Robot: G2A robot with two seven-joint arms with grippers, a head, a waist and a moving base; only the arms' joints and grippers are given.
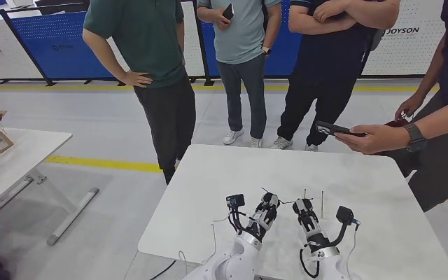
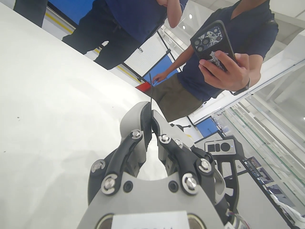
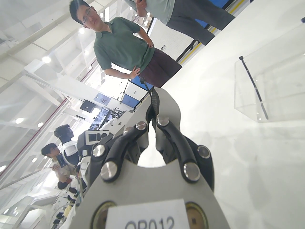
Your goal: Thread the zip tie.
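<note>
Behind the right fingers, a white printed label is sitting on the wrist plate. The right gripper is pinching shut on the zip tie, its head poking past the fingertips. The left gripper is clamping shut on the thin tail. Beyond the right fingers, a clear box is holding 2 spare ties, leaning upright.

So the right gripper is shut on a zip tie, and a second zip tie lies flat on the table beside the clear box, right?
Not quite: the right wrist view shows the spare zip ties leaning inside the clear box, not flat beside it. The right gripper is shut on a zip tie, as stated.
</note>
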